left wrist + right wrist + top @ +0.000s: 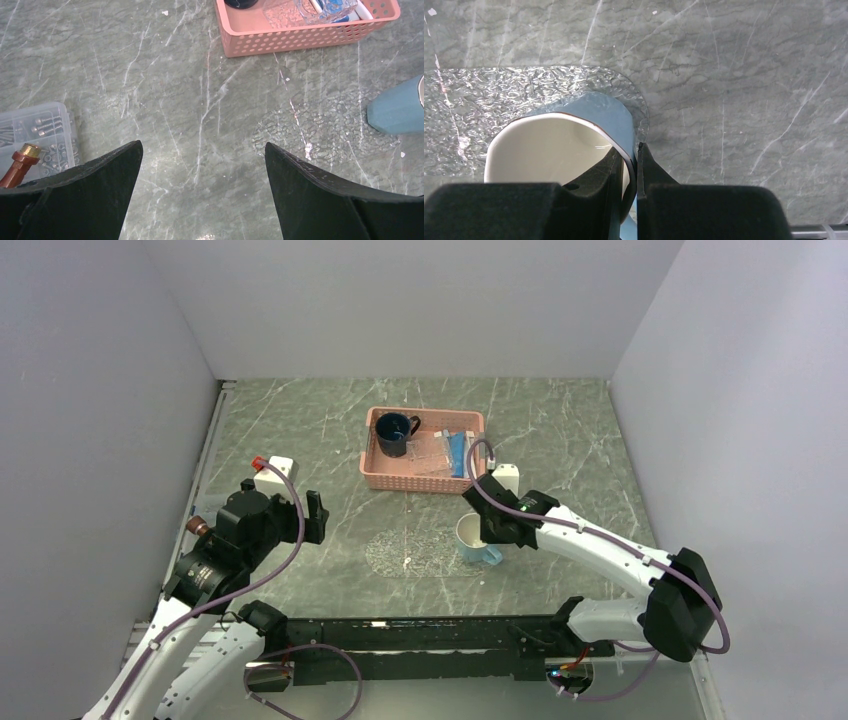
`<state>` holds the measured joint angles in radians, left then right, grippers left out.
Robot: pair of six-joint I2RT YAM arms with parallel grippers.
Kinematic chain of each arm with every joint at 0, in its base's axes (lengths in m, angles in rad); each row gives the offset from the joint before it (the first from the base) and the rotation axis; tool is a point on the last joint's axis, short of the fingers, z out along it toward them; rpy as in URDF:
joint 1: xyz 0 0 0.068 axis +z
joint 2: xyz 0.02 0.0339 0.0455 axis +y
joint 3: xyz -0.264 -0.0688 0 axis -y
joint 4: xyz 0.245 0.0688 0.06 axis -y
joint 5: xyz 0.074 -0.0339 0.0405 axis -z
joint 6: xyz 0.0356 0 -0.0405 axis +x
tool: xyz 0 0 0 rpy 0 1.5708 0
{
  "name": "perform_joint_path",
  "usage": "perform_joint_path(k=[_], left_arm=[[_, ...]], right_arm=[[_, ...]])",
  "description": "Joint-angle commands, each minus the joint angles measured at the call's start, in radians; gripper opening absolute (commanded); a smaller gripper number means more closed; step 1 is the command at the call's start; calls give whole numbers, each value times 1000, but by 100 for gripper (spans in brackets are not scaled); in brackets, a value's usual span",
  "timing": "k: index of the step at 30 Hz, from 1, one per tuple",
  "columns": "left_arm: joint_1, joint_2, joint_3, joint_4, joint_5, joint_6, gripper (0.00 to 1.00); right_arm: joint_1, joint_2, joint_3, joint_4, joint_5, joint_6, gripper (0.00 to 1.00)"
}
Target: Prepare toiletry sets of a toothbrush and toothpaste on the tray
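Note:
The clear textured tray point(415, 552) lies flat on the table in front of the pink basket point(385, 478). In the basket lie a blue toothpaste tube point(457, 452) and pale toothbrushes point(440, 448) that are hard to make out. My right gripper point(492, 530) is shut on the rim of a light blue mug point(474, 540) standing on the tray's right end. In the right wrist view one finger point(609, 167) is inside the mug point(604, 107) and the other is outside, with the tray point(524, 92) beneath. My left gripper point(202, 145) is open and empty over bare table left of the tray point(325, 130).
A dark blue mug point(395, 432) stands in the basket's left end. The basket point(300, 37) and the light blue mug point(400, 107) show in the left wrist view. A clear box of screws point(35, 127) and a brass fitting point(22, 160) lie at the table's left edge.

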<state>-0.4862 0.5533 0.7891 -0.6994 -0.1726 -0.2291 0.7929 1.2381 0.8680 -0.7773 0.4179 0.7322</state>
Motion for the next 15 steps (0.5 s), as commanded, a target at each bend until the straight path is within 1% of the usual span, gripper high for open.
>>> perform_joint_path(k=[1,15], left_arm=[[0,-4,1,38,4,11,99],[-2,-3,1,40,6,13,99]], right_arm=[[3,-12,1,61,32,28,0],[4,-30,10,30,42,33,0]])
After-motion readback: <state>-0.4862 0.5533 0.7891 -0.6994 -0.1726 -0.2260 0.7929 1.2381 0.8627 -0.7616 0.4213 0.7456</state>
